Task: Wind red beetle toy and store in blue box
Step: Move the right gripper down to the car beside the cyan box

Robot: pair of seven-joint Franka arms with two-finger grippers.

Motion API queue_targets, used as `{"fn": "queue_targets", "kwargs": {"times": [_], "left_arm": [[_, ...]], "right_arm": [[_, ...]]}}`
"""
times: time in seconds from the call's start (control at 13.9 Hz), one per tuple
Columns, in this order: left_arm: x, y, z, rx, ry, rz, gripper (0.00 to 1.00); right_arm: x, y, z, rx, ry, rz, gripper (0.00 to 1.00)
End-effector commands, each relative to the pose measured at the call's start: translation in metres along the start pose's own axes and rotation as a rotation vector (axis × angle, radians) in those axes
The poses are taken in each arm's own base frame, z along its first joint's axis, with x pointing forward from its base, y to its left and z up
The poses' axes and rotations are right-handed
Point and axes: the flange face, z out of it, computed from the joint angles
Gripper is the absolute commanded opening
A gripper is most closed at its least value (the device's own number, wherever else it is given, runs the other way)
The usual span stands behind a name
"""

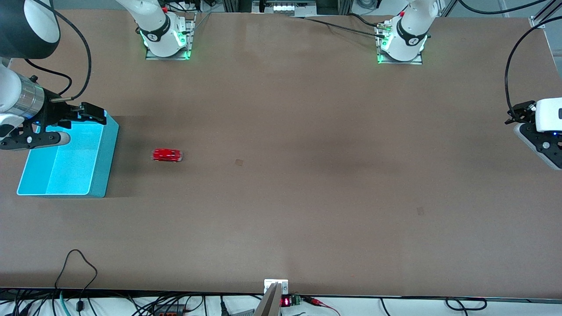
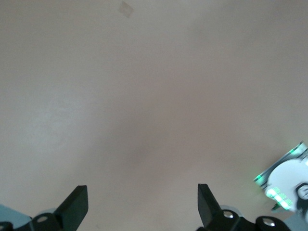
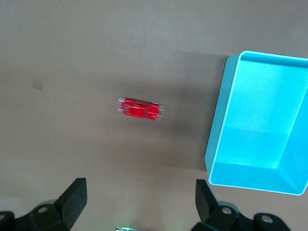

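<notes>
The red beetle toy [image 1: 167, 155] lies alone on the brown table, beside the blue box [image 1: 105, 153] and toward the left arm's end from it. The box is open-topped and holds nothing that I can see. My right gripper [image 1: 57, 127] hangs high over the box's edge, open and empty. In the right wrist view the toy [image 3: 141, 109] and the box [image 3: 220, 125] lie below the open gripper [image 3: 139, 197]. My left gripper [image 1: 540, 131] moves open over the table's other end. The left wrist view shows its open gripper [image 2: 143, 202] over bare table.
Both arm bases [image 1: 164, 37] [image 1: 401, 41] stand along the table edge farthest from the front camera. One lit base [image 2: 288, 180] shows in the left wrist view. Cables [image 1: 79, 272] lie along the table edge nearest the camera. A small mark [image 1: 239, 162] is on the tabletop.
</notes>
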Motion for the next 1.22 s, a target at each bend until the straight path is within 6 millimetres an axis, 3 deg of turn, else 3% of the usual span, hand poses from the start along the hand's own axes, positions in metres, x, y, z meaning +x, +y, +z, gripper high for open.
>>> {"fn": "queue_targets", "kwargs": {"times": [0.0,0.22,0.5,0.72,0.86,1.0,1.15], "left_arm": [[0.011,0.014,-0.022,0.0,0.014,-0.111,1.0],[0.026,0.035,-0.029,-0.012,0.003,-0.196,1.0],[0.031,0.041,-0.033,-0.051,0.032,-0.48,1.0],[0.036,0.044,-0.048,-0.069,0.074,-0.716,1.0],[0.042,0.052,-0.053,-0.072,0.109,-0.756,1.0],[0.04,0.058,-0.06,-0.04,0.17,-0.798,1.0],[0.025,0.064,-0.056,-0.108,0.267,-0.823,1.0]], "right_arm": [[-0.003,0.0,-0.002,-0.001,-0.006,0.0,1.0],[-0.002,0.001,0.0,-0.001,-0.009,-0.002,1.0],[0.0,0.002,0.004,0.003,-0.016,0.0,1.0],[0.001,0.001,0.006,0.008,-0.019,0.001,1.0],[-0.004,-0.003,0.007,0.011,-0.052,-0.013,1.0],[-0.01,-0.006,0.023,0.018,-0.104,-0.034,1.0],[-0.012,-0.006,0.04,0.027,-0.131,-0.111,1.0]]}}
